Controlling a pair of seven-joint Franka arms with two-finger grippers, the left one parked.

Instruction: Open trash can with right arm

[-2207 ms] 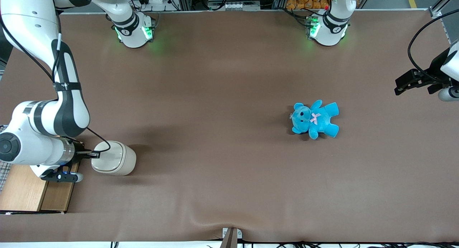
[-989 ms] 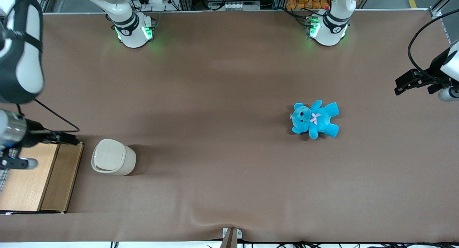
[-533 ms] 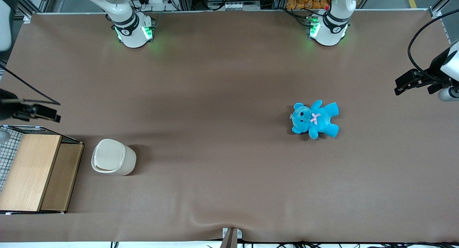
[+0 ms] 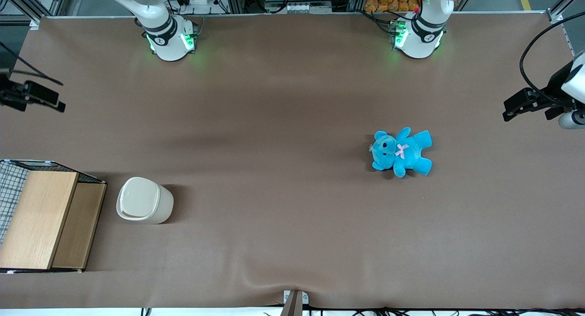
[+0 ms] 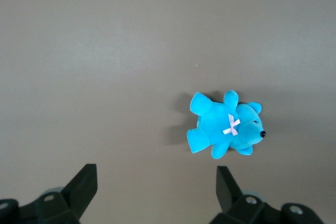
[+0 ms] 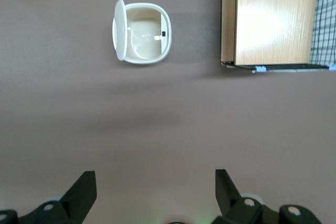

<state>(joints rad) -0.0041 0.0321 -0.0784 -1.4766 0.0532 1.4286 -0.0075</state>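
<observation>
withdrawn from bin (image 6: pixel 142 32): gripper (image 6: pixel 155 195), fingers spread, holding nothing. one bin, lid up; one bear (image 4: pixel 401 152); one box (image 4: pixel 43 220).

A brown table (image 4: pixel 292 101) carries three things. The cream trash can (image 4: pixel 144 206) stands open toward the working arm's end, its lid (image 6: pixel 119 30) raised on edge, just beside a light-wood box (image 4: pixel 43 220) with wire mesh. A blue teddy bear (image 4: pixel 402 152) lies well apart — toward the parked arm's end. The gripper (image 6: pixel 155 192) hangs high above the table, fingers spread.
</observation>
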